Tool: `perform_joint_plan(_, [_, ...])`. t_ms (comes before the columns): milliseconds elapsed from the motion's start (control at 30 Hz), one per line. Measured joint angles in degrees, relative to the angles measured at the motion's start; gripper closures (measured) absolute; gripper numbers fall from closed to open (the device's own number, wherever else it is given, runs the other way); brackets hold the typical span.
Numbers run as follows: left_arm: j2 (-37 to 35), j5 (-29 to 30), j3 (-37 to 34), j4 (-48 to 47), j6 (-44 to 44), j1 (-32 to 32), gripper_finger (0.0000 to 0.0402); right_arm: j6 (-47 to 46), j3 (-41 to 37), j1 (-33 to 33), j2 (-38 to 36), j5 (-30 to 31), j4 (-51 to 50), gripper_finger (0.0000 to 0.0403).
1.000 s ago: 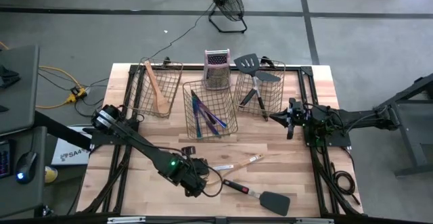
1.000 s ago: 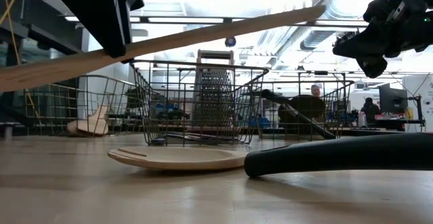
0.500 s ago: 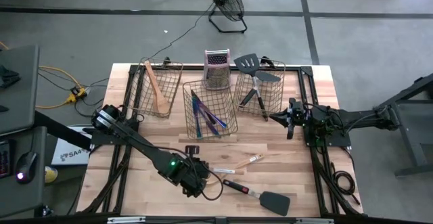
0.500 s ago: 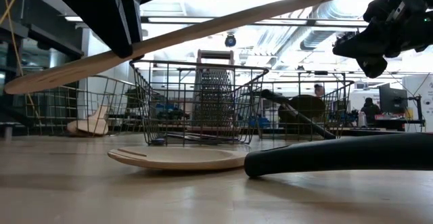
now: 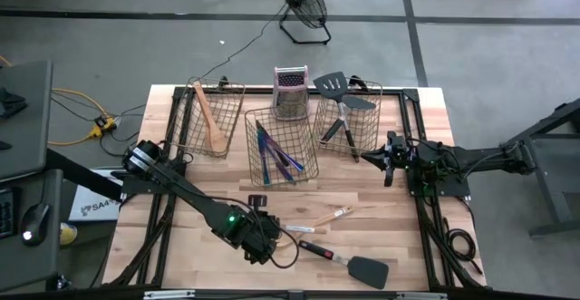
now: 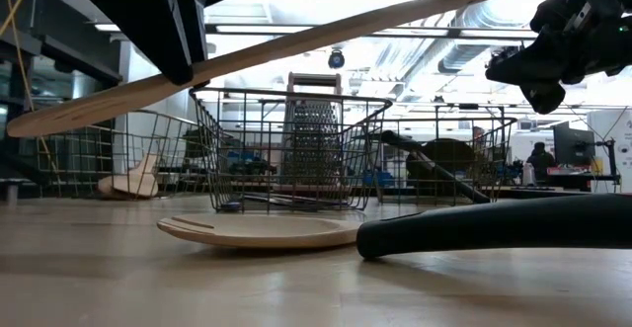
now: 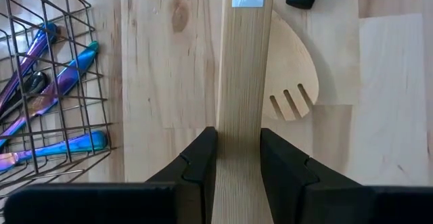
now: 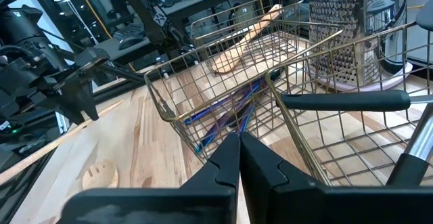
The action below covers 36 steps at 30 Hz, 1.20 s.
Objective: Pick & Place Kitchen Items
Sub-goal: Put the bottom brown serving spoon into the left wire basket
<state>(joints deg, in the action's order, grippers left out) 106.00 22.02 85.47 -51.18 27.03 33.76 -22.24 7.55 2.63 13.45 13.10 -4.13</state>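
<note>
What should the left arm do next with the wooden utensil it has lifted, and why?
Probably carry it toward the left basket. The left gripper is clamped on a long wooden utensil, which is off the table and tilted. That basket already holds a wooden utensil, while the middle basket holds purple-blue cutlery. The right gripper waits shut beside the right basket.

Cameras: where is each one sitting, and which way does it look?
High view: above, looking straight down on the wooden table and both arms.
Low view: at tabletop height, looking level at the pale flat wooden spatula in the left gripper.
Left wrist view: on the left arm, looking down past its fingers clamping that spatula.
Right wrist view: on the right arm, behind its shut fingers.
All show the middle wire mesh basket.
</note>
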Motion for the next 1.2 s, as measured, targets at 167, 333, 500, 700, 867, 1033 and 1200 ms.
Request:
perform_joint_plan(167, [-0.9,0.0,0.0,0.0,0.0,0.0,0.0316,0.0,0.0,0.0,0.0,0.0,0.0,0.0401])
perform_joint_plan(333, [-2.3,0.8,0.1,-0.4,0.1,0.0,0.0316,0.0,0.0,0.0,0.0,0.0,0.0,0.0401])
perform_joint_plan(500, [-3.8,1.8,0.0,-1.7,0.2,0.0,0.0316,0.0,0.0,0.0,0.0,0.0,0.0,0.0401])
perform_joint_plan(700, [-6.3,4.0,0.0,-4.0,0.2,0.0,0.0316,0.0,0.0,0.0,0.0,0.0,0.0,0.0401])
perform_joint_plan(867, [-8.6,6.4,0.0,-6.4,0.5,0.0,0.0316,0.0,0.0,0.0,0.0,0.0,-0.1,0.0401])
perform_joint_plan(1033, [-10.9,9.1,-0.2,-8.5,0.5,0.0,0.0316,0.0,0.0,0.0,0.0,0.0,0.0,0.0401])
perform_joint_plan(1200, [-13.3,11.9,-0.2,-13.1,1.7,0.0,0.0316,0.0,0.0,0.0,0.0,0.0,0.0,0.0401])
